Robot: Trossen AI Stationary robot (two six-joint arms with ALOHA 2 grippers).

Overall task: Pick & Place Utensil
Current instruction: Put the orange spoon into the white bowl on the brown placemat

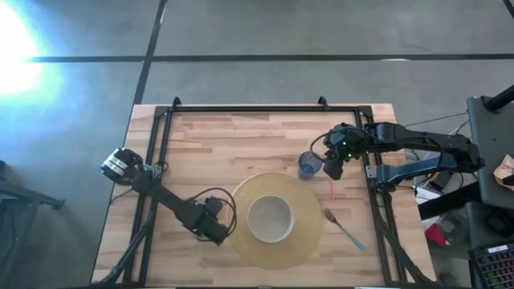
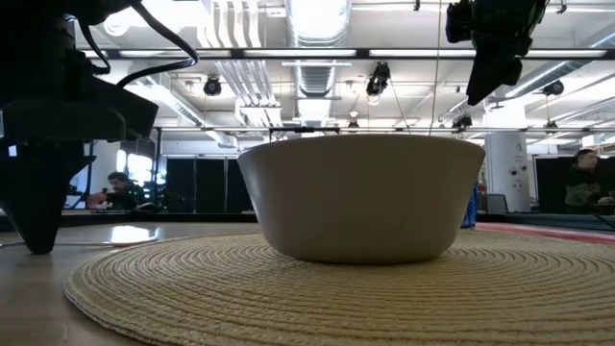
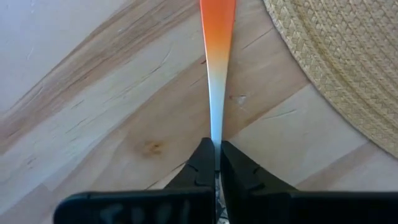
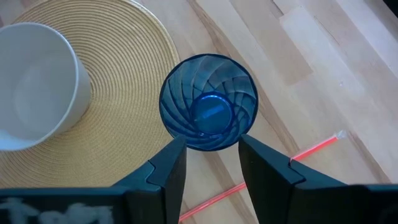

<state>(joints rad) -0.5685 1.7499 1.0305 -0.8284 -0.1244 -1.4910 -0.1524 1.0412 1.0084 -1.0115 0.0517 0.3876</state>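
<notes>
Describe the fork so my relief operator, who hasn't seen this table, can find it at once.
Start at the round woven placemat with the white bowl at its centre. On the bare wood just off the mat's right edge lies the fork, slanting away toward the table's right corner. It has a metal head and a teal handle, unlike the thin red straw and blue cup farther back, under the right pincer.

Bowl (image 1: pixel 269 218) centred on the woven mat (image 1: pixel 309 237), near the table's (image 1: pixel 241 140) front edge. Cup (image 1: pixel 310 164) off the mat's back right rim. Fork (image 1: pixel 344 228) and straw (image 1: pixel 332 190) toward the right edge, beside the mat.
</notes>
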